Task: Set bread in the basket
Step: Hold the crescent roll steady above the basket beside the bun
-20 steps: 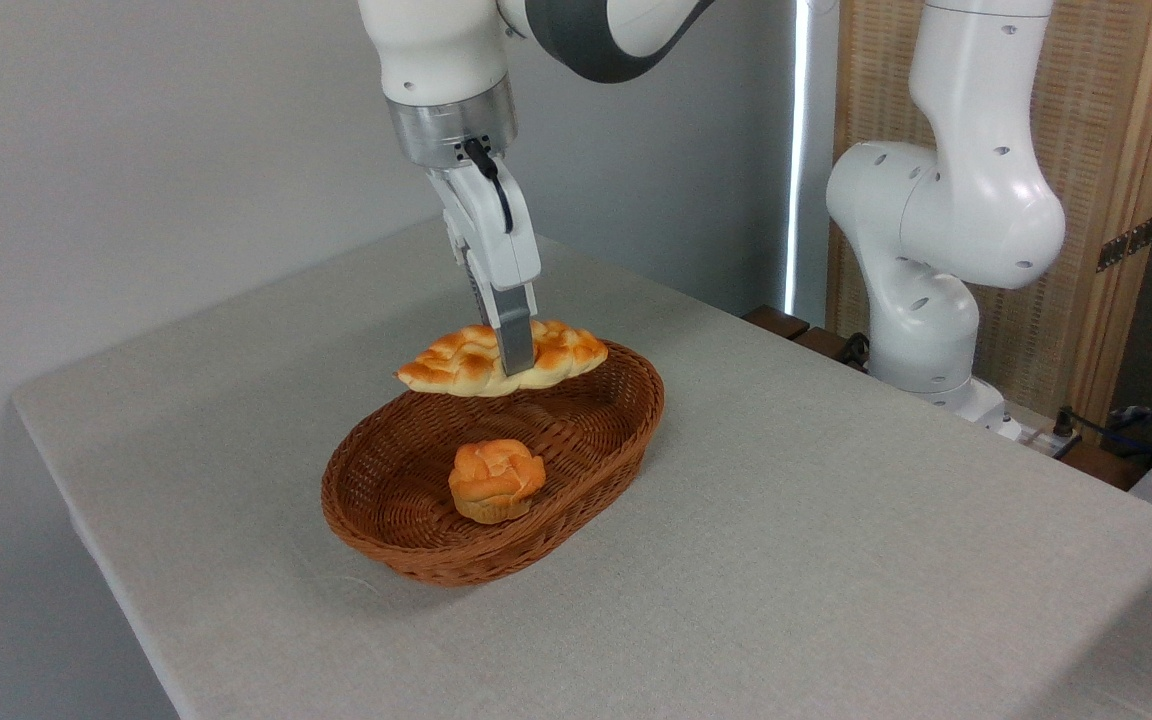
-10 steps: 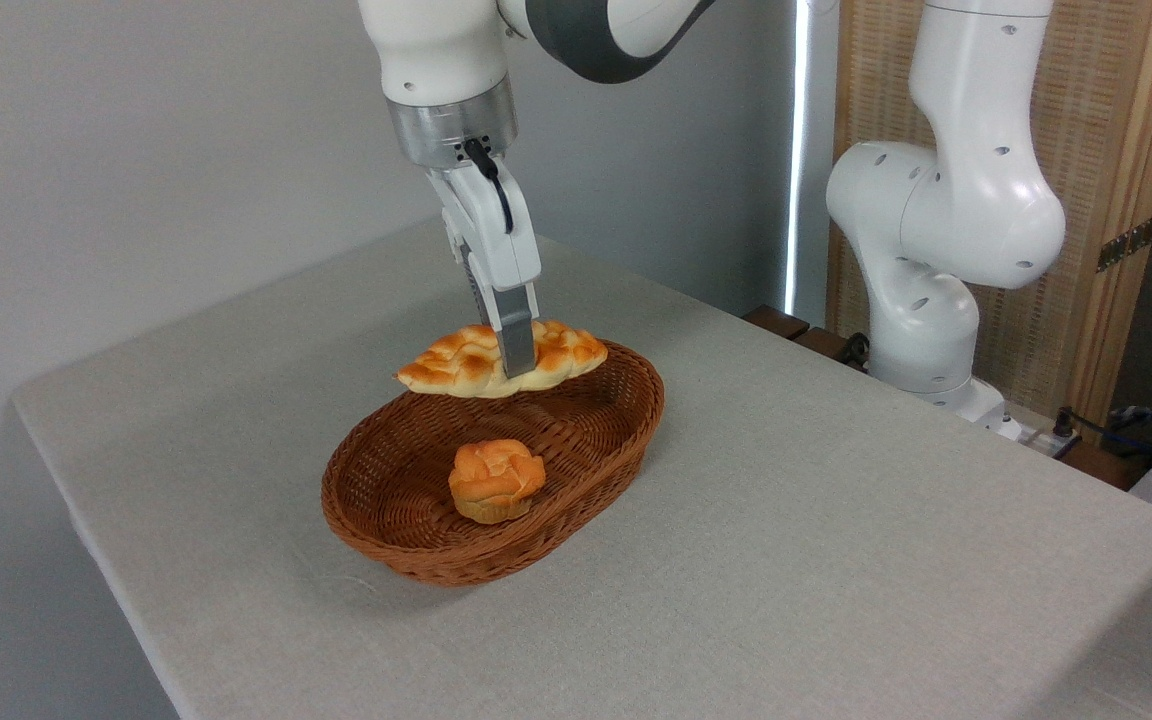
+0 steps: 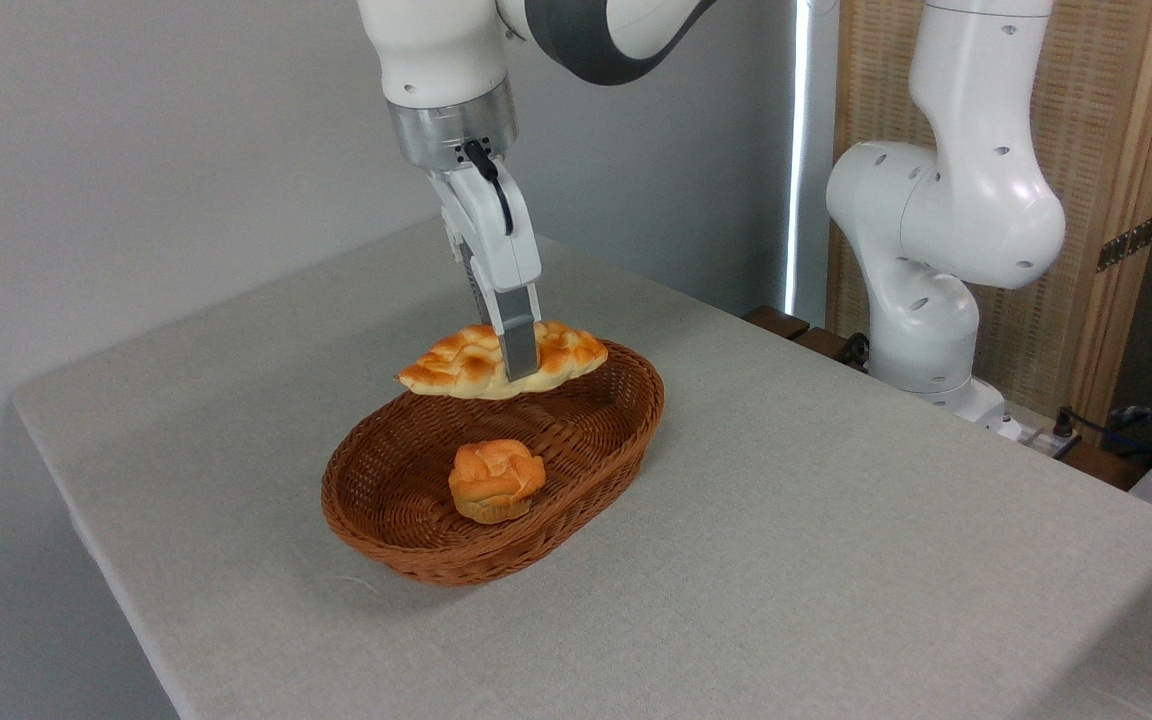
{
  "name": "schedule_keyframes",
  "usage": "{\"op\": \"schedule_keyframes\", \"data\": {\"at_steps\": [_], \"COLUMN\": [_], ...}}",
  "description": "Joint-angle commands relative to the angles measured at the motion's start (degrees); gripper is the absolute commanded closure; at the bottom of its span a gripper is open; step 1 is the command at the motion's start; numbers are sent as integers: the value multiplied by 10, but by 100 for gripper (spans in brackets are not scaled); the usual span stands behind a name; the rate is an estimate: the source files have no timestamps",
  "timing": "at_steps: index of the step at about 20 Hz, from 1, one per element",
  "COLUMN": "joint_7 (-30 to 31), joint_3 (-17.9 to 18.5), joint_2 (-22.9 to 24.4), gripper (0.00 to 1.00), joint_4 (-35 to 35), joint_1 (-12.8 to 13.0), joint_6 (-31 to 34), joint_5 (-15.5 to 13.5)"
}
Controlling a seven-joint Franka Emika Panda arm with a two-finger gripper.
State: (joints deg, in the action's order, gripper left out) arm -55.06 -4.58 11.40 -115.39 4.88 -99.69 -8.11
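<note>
One braided loaf, the bread (image 3: pixel 501 360), is seen held in the air by the claw (image 3: pixel 517 352), which is clamped across its middle, with only the near finger clearly shown. The loaf is carried level above the far end of the basket (image 3: pixel 406 545), clear of the wicker floor, its left tip reaching out over the far rim. A small round bun (image 3: pixel 496 480) is already lodged in the middle of the basket, on the grey counter (image 3: pixel 836 560). The task is judged nearly done: only a lowering and a release appear to be left. Trouble could be caused here by that overhanging tip; if the bread is let go from this spot, the rim may be struck and the loaf tipped out onto the counter. The bun could also be landed on, leaving the loaf perched and unsteady.
</note>
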Motion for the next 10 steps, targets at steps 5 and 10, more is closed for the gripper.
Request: {"op": "schedule_keyframes", "data": {"at_steps": [5,10], "joint_7": [6,5], "joint_3": [-1,-1], "joint_2": [6,6], "gripper": [26,19], "joint_4": [-6,-5], "joint_1": [0,0], "joint_6": [-9,-9], "joint_5": [-3,-3]}}
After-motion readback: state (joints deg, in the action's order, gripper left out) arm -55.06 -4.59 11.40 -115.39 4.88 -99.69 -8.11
